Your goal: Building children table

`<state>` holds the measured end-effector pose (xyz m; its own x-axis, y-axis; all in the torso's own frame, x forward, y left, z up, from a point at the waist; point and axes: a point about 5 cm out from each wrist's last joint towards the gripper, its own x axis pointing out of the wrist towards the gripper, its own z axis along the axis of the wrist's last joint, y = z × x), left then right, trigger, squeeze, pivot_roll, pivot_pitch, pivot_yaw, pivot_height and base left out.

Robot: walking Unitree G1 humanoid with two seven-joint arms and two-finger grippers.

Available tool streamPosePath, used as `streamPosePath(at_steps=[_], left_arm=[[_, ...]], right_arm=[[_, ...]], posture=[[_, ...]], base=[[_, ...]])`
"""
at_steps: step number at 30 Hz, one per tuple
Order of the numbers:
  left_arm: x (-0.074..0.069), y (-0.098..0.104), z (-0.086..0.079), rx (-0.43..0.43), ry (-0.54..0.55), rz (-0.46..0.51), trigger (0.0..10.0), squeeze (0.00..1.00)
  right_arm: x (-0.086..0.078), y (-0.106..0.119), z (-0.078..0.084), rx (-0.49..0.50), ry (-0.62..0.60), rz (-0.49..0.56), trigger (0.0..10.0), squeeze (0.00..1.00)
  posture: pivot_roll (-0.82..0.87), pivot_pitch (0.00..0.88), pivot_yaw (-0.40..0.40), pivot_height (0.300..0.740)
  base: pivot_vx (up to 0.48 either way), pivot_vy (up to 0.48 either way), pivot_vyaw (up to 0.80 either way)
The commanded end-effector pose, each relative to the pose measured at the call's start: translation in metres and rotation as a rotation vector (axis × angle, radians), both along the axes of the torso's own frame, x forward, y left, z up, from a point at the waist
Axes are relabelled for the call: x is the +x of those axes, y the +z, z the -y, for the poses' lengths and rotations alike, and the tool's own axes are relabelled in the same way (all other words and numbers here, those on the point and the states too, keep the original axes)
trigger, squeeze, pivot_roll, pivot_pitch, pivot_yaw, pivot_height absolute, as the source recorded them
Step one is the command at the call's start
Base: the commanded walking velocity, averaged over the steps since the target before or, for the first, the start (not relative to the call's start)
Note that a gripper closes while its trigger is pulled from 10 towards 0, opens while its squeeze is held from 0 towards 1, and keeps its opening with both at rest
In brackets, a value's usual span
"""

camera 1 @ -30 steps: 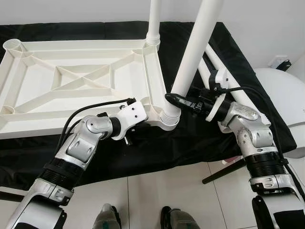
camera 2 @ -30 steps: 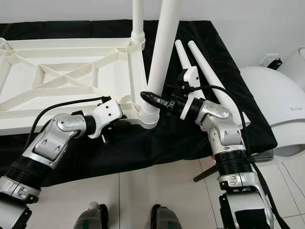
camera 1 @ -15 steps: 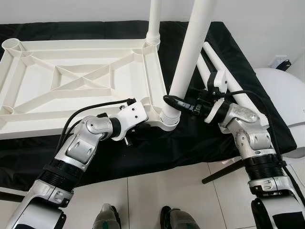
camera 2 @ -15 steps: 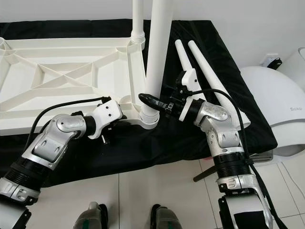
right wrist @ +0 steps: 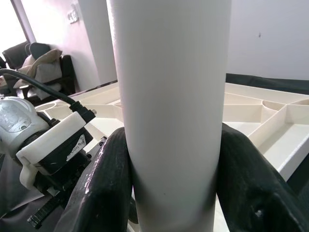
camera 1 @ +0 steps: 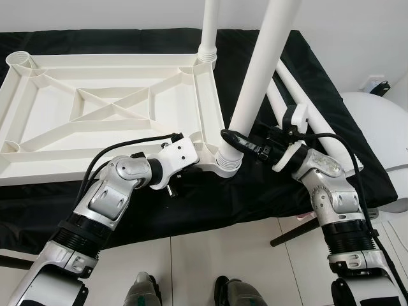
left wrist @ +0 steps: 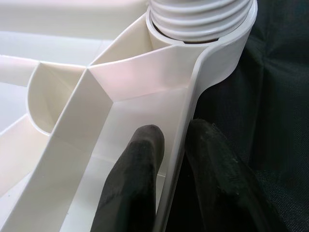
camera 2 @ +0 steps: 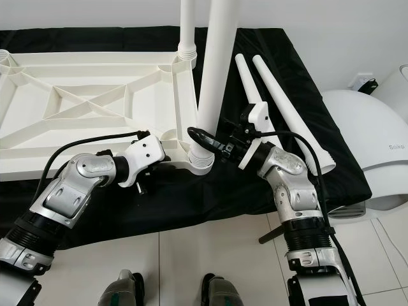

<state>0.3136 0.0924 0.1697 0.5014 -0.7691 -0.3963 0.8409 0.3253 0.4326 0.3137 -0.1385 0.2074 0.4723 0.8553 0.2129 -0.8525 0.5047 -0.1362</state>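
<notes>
Right gripper (camera 1: 237, 139) clamped around the base of the near table leg (camera 1: 258, 70), long axis upright and leaning slightly, threaded end sitting in the corner socket (camera 1: 227, 160) of the upturned tabletop (camera 1: 102, 108) on the black-draped counter (camera 1: 319, 57). Left gripper (left wrist: 169, 145) pinching the tabletop's rim just beside that socket, bracing it. Likely next: turn about the leg's axis, straight down into the socket.

You can read one partial marking: "Soiko", cut off, on the white appliance (camera 2: 376, 143) at right.
</notes>
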Motion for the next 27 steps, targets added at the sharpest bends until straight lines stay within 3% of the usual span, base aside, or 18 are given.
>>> streamPosePath(at_steps=[1, 17, 27], left_arm=[[-0.0079, -0.0044, 0.0108, 0.006, -0.063, -0.020, 10.0, 0.00], [-0.0080, -0.0031, 0.0116, 0.003, -0.062, -0.021, 10.0, 0.00], [-0.0083, -0.0019, 0.0124, -0.002, -0.059, -0.017, 10.0, 0.00]], right_arm=[[-0.0035, -0.0312, -0.0047, -0.036, 0.014, -0.141, 10.0, 0.00], [-0.0067, -0.0348, -0.0090, -0.078, 0.025, -0.127, 10.0, 0.00], [-0.0047, -0.0345, -0.0133, -0.074, -0.030, -0.111, 10.0, 0.00]], posture=[[0.03, 0.192, -0.024, 0.740], [0.03, 0.200, -0.026, 0.740], [0.03, 0.201, -0.031, 0.740]], base=[[0.000, 0.000, 0.00], [0.000, 0.000, 0.00], [0.000, 0.000, 0.00]])
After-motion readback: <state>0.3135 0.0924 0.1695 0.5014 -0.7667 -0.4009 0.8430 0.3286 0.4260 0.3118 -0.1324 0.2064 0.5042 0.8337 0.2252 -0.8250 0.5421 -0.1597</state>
